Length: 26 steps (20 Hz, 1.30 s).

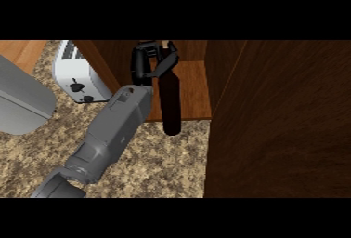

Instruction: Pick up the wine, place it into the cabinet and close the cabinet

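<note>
Your left hand [147,60] is curled around the wine [169,100] bottle's upper end, inside the open cabinet [195,88]. The wine is roughly upright at the cabinet's front, its lower end overhanging the shelf's front edge above the counter [165,162]. A toaster [77,74] stands left of the cabinet.

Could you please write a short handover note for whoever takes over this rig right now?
Left hand: reaching into the open cabinet, fingers at the wine bottle; whether they have let go is unclear.
Right hand: out of view.
Wine bottle: roughly upright at the cabinet's front, its lower end sticking out past the shelf's front edge.
Cabinet door: open, at the right.
Done: bottle brought to the shelf.
Left: settle it fully inside, withdraw the hand, close the door.
</note>
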Each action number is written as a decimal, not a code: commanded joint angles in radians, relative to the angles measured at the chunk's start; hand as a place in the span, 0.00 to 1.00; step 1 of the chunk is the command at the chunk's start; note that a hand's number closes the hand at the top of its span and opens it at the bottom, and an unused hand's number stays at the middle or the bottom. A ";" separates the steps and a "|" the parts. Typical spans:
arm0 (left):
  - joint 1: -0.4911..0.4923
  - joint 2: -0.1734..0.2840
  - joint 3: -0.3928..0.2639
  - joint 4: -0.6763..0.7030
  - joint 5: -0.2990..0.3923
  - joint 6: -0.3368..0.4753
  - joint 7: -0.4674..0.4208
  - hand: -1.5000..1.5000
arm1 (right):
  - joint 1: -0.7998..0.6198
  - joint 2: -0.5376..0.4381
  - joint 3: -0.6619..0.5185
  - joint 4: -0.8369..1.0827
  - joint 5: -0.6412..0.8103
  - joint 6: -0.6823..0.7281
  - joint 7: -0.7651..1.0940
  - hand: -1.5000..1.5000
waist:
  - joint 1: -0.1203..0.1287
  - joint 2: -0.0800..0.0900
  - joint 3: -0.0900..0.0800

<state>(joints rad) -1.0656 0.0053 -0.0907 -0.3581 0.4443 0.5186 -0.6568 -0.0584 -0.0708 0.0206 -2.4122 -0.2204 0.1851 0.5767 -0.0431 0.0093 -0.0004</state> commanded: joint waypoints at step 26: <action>-0.032 0.006 0.139 0.252 0.031 -0.039 -0.138 0.00 | 0.044 -0.010 -0.011 -0.107 -0.088 0.023 0.028 0.00 | -0.033 0.011 0.000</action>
<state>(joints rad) -1.1353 0.0011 0.0483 -0.1428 0.4887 0.4442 -0.7623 -0.0780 -0.0769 0.0180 -2.4031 -0.2279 0.2024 0.5653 -0.0676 0.0138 0.0046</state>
